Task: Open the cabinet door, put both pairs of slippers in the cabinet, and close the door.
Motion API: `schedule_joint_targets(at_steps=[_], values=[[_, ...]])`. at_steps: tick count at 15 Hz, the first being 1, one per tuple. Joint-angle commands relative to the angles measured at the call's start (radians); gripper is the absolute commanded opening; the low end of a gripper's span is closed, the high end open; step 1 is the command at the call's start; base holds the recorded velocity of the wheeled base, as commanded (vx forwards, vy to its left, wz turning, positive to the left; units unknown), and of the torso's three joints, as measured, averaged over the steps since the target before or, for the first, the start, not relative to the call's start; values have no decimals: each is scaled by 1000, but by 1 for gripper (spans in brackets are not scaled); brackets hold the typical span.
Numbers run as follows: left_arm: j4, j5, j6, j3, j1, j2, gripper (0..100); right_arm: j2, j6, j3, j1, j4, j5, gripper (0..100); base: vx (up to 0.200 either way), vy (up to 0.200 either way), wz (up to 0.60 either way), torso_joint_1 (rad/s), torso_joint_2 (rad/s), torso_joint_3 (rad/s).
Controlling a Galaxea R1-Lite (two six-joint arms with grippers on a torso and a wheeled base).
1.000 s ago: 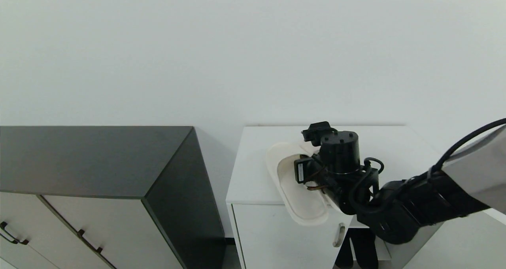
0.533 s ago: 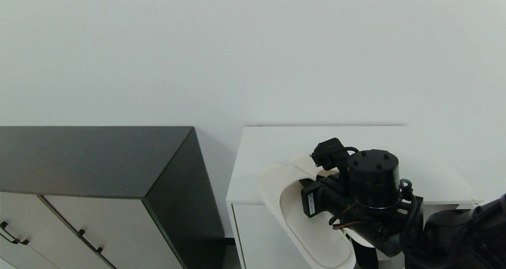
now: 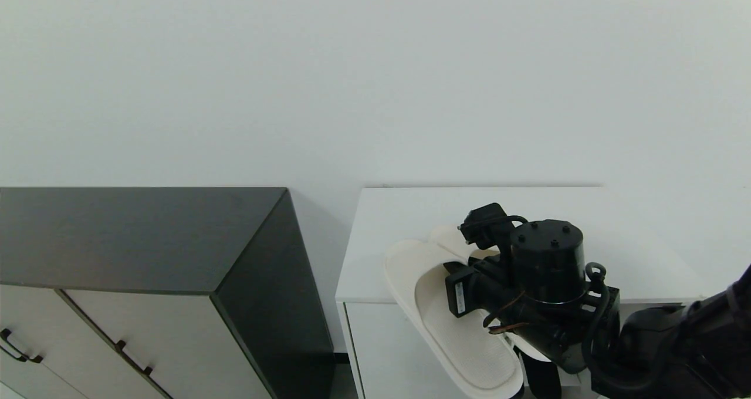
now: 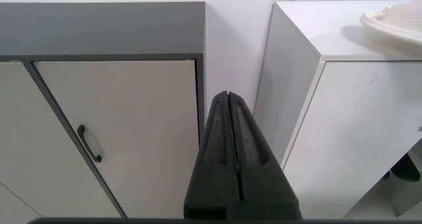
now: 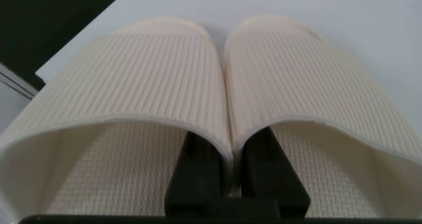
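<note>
Pinching the two inner strap walls between its black fingers (image 5: pixel 198 174), the right gripper (image 5: pixel 231 168) holds the cream slippers (image 5: pixel 158 79) as one pair. One finger is inside each slipper, and the gap between them is narrow, only as wide as the two ribbed walls pressed together. The finger ends are hidden under the straps. The slippers lie side by side and touch along their inner edges.

In the head view the slippers (image 3: pixel 469 346) are over the front edge of the white cabinet (image 3: pixel 399 223). Their toe ends are above the top, and their heel ends stick out past the front and point downward. In the left wrist view the toe end (image 4: pixel 395 16) has a shadow under it on the cabinet top (image 4: pixel 310 26), but I cannot tell whether any part of the pair touches the top. Below the right arm, low at the front of this cabinet, there is a dark shape (image 3: pixel 543 378) that is too hidden to name.

The left gripper (image 4: pixel 229 102) has its fingers pressed fully together with nothing between them, so only a thin seam is visible. It is well apart from the slippers, in front of the gap between the white cabinet and the dark-topped cabinet (image 4: pixel 99 26) on its left. The pale door of that cabinet has a black handle (image 4: pixel 89 143). A plain light wall (image 3: pixel 375 82) is behind both cabinets.
</note>
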Motion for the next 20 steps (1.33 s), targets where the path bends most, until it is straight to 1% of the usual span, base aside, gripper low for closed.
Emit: schedule_joint_targets(at_steps=[1,3,15,20], values=[[-1,0,0,0,0,1,0,8,0,-4,-1,0,0,0,0,0,0,0,0,0],[-1,0,0,0,0,1,0,8,-1,-4,-1,-2,0,0,0,0,0,0,0,0],[-1,0,0,0,0,1,0,7,-12,21,1,-16,-3,0,-200,0,0,2,4,2],[-1,0,0,0,0,1,0,7,-17,33,4,-50,-3,0,0,0,0,0,0,0]])
